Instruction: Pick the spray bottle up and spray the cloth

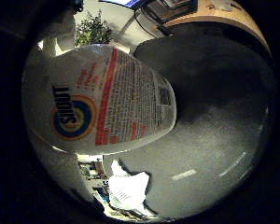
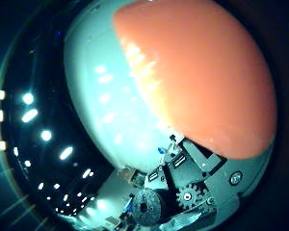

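Observation:
The spray bottle (image 1: 103, 98) is white with a red, blue and yellow label and fills much of the little finger side palm view, close to the palm. In the thumb side palm view its white body (image 2: 96, 115) and an orange part (image 2: 202, 67) fill much of the picture. My right hand (image 2: 188, 192) shows as black and white geared finger parts lying against the bottle, curled round it. The white cloth (image 1: 129, 189) lies crumpled on the grey surface (image 1: 215, 121), away from the bottle.
A green plant (image 1: 91, 30) stands beyond the grey surface. A wooden tabletop (image 1: 224, 14) shows at the far side. Ceiling lights (image 2: 29, 101) show past the bottle in the thumb side palm view.

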{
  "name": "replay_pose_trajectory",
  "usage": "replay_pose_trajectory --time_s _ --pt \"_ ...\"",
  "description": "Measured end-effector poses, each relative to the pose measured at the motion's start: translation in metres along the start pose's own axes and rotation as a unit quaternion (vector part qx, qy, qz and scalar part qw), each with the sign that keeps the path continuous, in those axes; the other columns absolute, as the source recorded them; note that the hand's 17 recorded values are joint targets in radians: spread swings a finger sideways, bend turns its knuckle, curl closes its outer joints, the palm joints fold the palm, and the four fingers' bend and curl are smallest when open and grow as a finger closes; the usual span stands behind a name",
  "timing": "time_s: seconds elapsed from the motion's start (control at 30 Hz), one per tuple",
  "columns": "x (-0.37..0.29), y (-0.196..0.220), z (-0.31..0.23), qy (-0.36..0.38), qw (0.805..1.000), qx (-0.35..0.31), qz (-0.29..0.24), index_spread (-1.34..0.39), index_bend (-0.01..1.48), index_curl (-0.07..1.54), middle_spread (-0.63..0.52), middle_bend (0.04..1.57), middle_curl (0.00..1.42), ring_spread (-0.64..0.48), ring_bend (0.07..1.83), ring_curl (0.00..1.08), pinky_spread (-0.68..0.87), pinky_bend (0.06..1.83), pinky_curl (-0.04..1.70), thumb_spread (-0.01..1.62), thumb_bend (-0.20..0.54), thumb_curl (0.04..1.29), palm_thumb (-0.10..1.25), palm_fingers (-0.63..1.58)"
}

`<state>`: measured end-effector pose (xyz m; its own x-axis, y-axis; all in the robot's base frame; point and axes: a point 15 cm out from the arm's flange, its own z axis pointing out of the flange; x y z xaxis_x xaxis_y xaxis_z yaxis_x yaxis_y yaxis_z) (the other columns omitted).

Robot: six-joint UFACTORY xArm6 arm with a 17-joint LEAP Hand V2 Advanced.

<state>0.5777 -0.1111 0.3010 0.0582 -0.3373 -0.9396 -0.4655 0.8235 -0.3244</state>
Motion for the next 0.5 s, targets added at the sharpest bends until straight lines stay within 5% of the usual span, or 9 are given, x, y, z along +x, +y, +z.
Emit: replay_pose_trajectory --time_s 0.5 --pt "-0.027 -0.02 -0.03 0.037 0.998 -0.045 -0.032 -0.28 1.12 0.69 -0.18 1.32 0.72 -0.23 1.38 0.66 -0.3 1.33 0.61 0.72 -0.011 0.97 1.09 1.2"
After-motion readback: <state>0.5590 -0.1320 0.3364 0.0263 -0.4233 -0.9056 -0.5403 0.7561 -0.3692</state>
